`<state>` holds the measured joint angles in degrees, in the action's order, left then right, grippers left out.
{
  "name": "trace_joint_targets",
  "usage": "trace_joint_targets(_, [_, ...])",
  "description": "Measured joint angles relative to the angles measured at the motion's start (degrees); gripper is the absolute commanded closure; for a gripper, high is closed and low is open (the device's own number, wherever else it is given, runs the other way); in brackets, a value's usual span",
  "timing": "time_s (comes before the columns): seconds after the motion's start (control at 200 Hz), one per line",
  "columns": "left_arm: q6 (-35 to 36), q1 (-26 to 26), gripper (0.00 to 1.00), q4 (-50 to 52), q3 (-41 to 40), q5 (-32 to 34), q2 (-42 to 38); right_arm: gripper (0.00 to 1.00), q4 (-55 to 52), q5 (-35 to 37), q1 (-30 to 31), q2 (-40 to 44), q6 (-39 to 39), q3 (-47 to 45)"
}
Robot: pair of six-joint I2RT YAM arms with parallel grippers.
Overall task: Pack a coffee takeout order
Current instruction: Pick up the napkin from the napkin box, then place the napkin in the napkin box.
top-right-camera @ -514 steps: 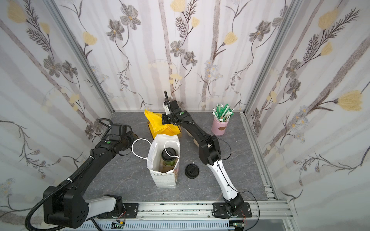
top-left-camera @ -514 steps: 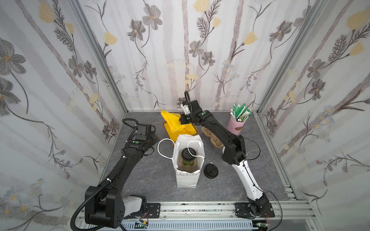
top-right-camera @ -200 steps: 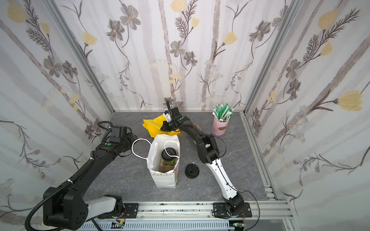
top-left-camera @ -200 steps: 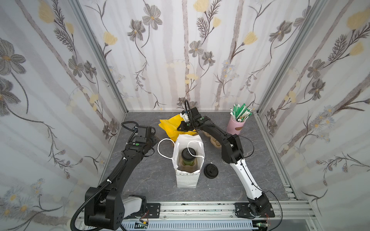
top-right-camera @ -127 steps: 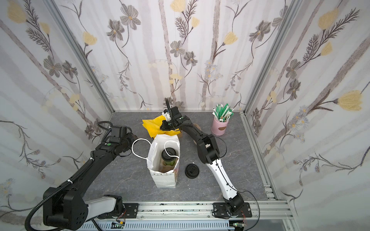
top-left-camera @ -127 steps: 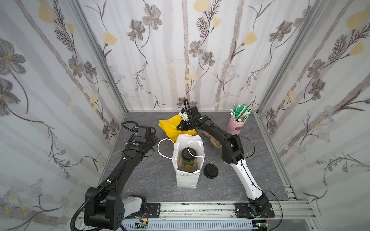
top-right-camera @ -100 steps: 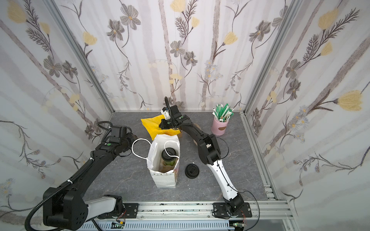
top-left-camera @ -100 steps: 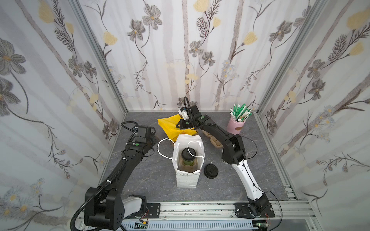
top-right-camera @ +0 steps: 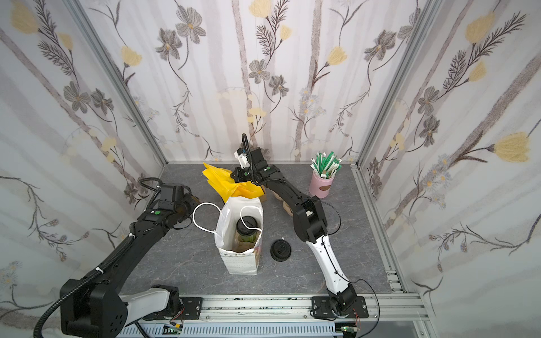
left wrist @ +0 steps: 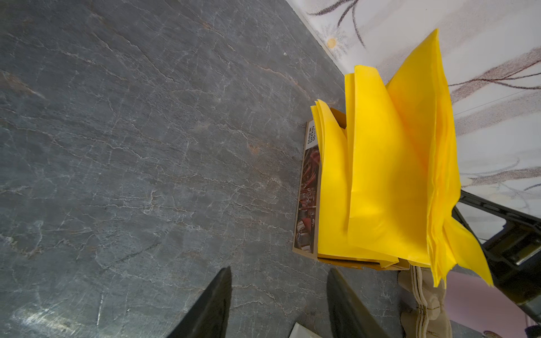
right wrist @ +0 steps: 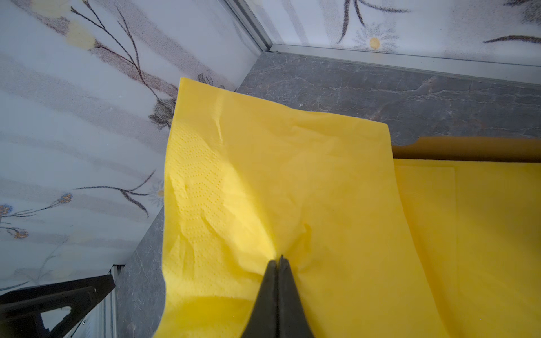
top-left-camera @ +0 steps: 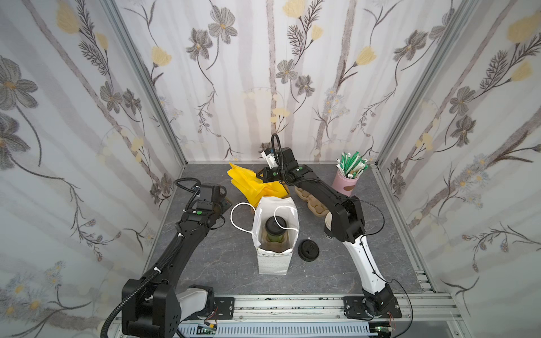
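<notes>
At the back of the dark grey stone-patterned tabletop [top-left-camera: 205, 263], we see the right gripper [right wrist: 277, 259] with its black jaws pressed together on a thin bright yellow paper napkin [right wrist: 263, 181], pinching a puckered fold of the sheet. In both top views that gripper [top-left-camera: 261, 178] sits low over the napkin [top-left-camera: 244, 180], which slants up and away from a shallow brown cardboard napkin box [left wrist: 306, 190]. More yellow sheets stand fanned out of the same box, and we cannot tell whether the pinch takes one sheet or several. Just in front of the box stands a tall white paper bag with cord handles [top-left-camera: 272, 263], open at the top. Inside it, upright, is the small green paper cup with a round black plastic lid [top-left-camera: 275, 229], also seen in a top view [top-right-camera: 247, 228]. The left gripper [left wrist: 279, 270] hangs over bare tabletop with its jaws apart and nothing between them. In a top view it [top-left-camera: 224, 202] is to the bag's left, near one white handle loop; we cannot tell whether they touch. A separate round black lid [top-left-camera: 308, 250] lies flat on the table just right of the bag. A pink cylindrical holder of green-and-white wrapped straws [top-left-camera: 345, 183] stands at the back right.
</notes>
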<state>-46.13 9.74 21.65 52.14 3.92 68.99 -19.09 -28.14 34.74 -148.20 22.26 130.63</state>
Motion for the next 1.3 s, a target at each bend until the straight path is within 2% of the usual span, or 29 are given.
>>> trace_joint_targets(0.35, [-0.9, 0.0, 0.45, 0.0, 0.7, 0.9, -0.1, 1.00, 1.3, 0.2, -0.6, 5.6, 0.0, -0.7])
trace_joint_targets(0.709, [1.8, 0.0, 0.46, -0.3, 7.2, 4.5, -0.3, 1.00, 3.4, 0.5, -1.1, 14.4, -0.9, -5.4])
trace_joint_targets(1.299, [5.7, 0.0, 0.44, -0.4, 12.6, 5.0, 1.3, 1.00, 7.0, 1.1, -1.2, 14.2, -3.1, -7.0])
